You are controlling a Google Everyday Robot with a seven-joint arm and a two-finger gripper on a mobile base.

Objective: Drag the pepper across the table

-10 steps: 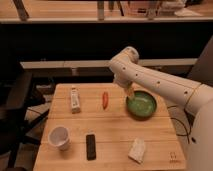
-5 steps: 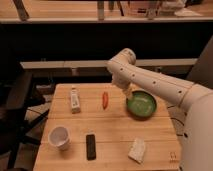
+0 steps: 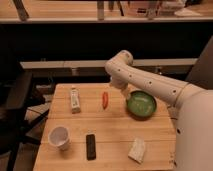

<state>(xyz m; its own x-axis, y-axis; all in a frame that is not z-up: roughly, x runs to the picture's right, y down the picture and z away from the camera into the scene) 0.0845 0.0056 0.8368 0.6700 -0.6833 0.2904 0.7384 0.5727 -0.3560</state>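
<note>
Arm (image 3: pixel 150 84) bent downward, claw (image 3: pixel 122 92) wide between pepper (image 3: pixel 105 99) and bowl (image 3: pixel 141 104).

Robot arm reaching over the far side of a wooden table (image 3: pixel 115 131) set with small items

The gripper (image 3: pixel 121 90) hangs above the far half of the table, jaws spread and holding nothing, just right of the red pepper (image 3: pixel 105 99) and at the far left edge of the green bowl (image 3: pixel 141 104). The pepper lies lengthwise near the table's middle, apart from both. A whitish bottle (image 3: pixel 75 100) stands to the left. Along the near edge sit a white cup (image 3: pixel 59 136), a black rectangular bar (image 3: pixel 90 146) and a crumpled white piece (image 3: pixel 137 150)
</note>
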